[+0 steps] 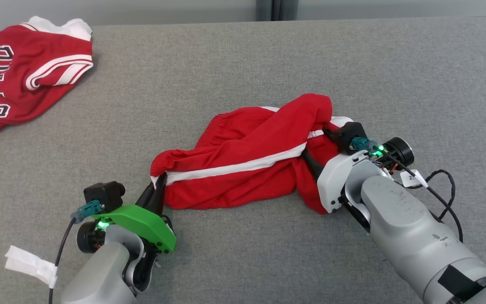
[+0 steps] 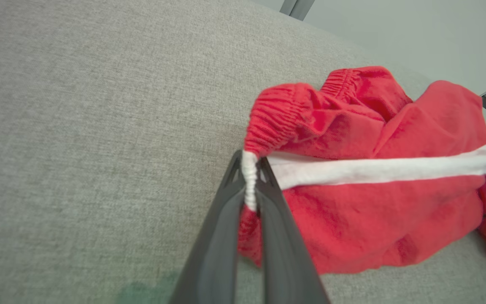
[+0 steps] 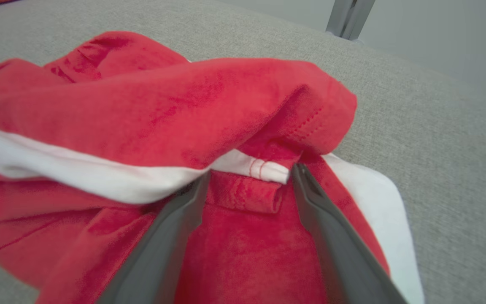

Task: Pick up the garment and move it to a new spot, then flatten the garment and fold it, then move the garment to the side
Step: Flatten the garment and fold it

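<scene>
Centrally, toward the near edge of the grey fabric-covered desk (image 1: 268, 63), lie crumpled red cloth shorts with a white side stripe (image 1: 243, 164). Your left end effector (image 2: 249, 162) is clamped on the elastic waistband (image 2: 281, 112) at the stripe. Your right end effector (image 3: 251, 172) stands wide, straddling the stitched hem (image 3: 264, 169) and gripping nothing. Expect light, limp cloth; grasp that hem.

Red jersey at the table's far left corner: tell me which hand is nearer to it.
Left. The left hand, shut on the shorts at the waistband, is nearer the robot and right of the jersey; the right hand, open around the shorts' hem, is much farther right.
</scene>
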Motion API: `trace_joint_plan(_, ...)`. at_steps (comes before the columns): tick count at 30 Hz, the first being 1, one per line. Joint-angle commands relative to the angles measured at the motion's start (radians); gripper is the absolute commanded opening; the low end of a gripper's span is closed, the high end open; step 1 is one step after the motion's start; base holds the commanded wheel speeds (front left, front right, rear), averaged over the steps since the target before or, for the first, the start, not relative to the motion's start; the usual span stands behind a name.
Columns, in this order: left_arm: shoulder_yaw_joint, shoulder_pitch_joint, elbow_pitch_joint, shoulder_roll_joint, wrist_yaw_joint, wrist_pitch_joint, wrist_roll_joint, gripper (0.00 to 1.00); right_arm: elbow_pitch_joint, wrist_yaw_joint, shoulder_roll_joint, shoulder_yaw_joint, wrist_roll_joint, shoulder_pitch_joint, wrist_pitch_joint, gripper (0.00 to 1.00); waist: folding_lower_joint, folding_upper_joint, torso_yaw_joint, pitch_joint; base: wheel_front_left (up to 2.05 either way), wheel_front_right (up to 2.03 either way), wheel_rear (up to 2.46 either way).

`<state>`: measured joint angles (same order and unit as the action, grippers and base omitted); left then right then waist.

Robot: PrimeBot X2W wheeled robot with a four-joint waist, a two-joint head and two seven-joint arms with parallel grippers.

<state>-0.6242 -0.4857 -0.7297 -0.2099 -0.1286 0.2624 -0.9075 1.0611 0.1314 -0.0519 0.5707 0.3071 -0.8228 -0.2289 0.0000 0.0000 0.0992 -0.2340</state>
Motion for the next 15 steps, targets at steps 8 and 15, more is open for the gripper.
trace_joint_plan(8,0.013,-0.009,0.016,-0.004,-0.003,0.003,0.014,0.00,-0.018,-0.001,-0.001,0.118,0.090,-0.022,-0.009,1.00,0.0000,0.0000,-0.010,0.000,0.00,0.00,0.00)
trace_joint_plan(15,0.016,0.003,0.021,-0.001,-0.003,0.003,0.018,0.00,-0.038,-0.001,-0.002,0.201,0.161,-0.041,-0.011,1.00,0.0000,0.0000,-0.014,0.001,0.00,0.00,0.00)
